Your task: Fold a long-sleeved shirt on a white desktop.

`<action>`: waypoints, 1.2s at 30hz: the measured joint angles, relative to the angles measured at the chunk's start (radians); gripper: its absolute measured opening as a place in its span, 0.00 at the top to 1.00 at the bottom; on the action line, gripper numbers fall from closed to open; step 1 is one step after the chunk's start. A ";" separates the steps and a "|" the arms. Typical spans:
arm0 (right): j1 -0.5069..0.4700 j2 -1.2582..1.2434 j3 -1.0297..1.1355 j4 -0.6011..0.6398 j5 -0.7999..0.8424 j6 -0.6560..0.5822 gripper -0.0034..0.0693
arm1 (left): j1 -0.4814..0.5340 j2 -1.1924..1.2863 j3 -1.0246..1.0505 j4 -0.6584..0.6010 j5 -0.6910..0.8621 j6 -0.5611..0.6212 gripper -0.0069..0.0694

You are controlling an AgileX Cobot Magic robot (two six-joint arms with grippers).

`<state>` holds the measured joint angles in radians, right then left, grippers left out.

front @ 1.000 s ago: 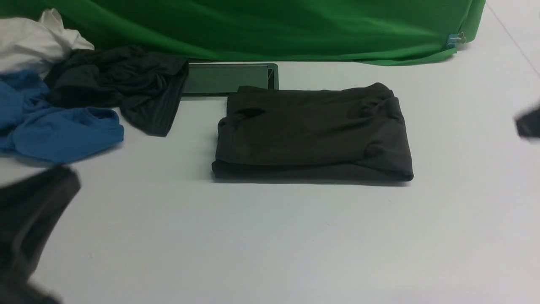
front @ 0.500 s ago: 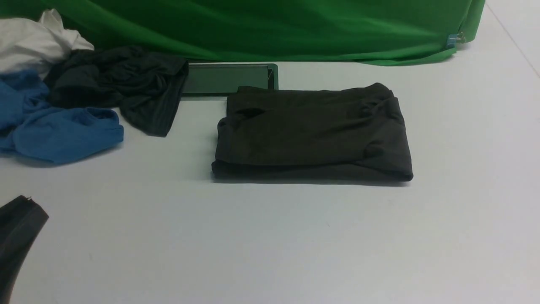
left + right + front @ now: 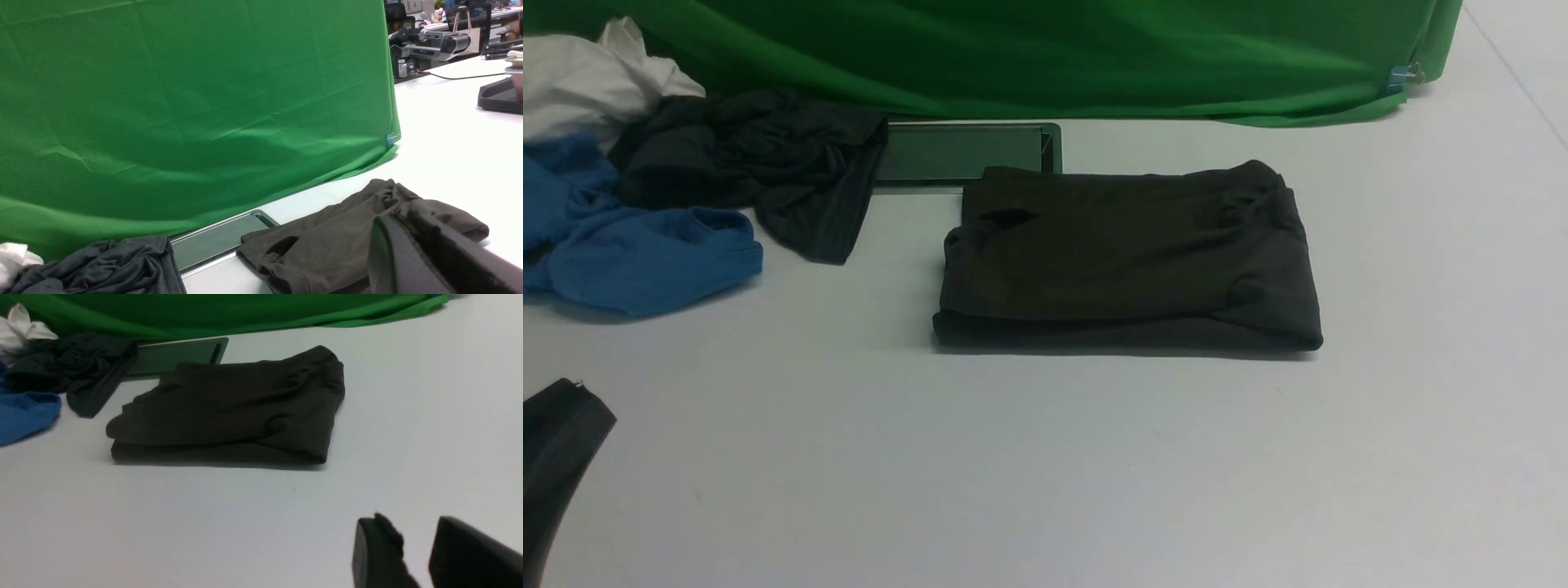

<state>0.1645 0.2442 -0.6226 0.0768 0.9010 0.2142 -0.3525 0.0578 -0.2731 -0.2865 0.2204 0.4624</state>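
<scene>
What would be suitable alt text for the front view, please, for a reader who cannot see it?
A dark shirt lies folded on a white desktop. Blue, black and white garments sit heaped at left, before green cloth.

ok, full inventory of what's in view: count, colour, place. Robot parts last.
folded dark brownish-black cloth shirt: 1, brownish-black, mid-desktop
smooth flat desktop: 1, white, under the clothes
rectangular framed hatch: 1, grey, behind shirt's left part
crumpled black garment: 1, black, left of hatch
crumpled blue garment: 1, blue, far left
crumpled white cloth: 1, white, back left
hanging cloth backdrop: 1, green, back
left gripper: 1, dark, front left, shut
</scene>
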 joint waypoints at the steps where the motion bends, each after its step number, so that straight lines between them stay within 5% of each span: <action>1: -0.002 0.000 0.000 -0.007 0.000 0.000 0.64 | 0.000 0.000 0.000 0.000 0.000 0.000 0.88; 3: -0.020 -0.008 0.000 -0.010 -0.003 -0.013 0.68 | 0.000 0.000 0.000 0.000 0.000 0.000 0.88; 7: -0.104 -0.047 0.042 0.048 -0.110 -0.255 0.88 | 0.000 0.000 0.000 0.000 0.000 0.000 0.88; 12: -0.146 -0.124 0.216 0.098 -0.341 -0.425 0.92 | 0.000 0.000 0.000 0.000 0.000 0.000 0.88; 21: -0.153 -0.240 0.599 0.100 -0.593 -0.397 0.92 | 0.000 0.000 0.000 0.001 0.000 0.000 0.88; 36: -0.182 -0.243 0.629 0.062 -0.646 -0.339 0.92 | 0.000 -0.001 0.000 0.001 0.000 0.000 0.88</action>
<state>-0.0179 0.0015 0.0060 0.1383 0.2550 -0.1249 -0.3525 0.0566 -0.2731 -0.2856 0.2204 0.4624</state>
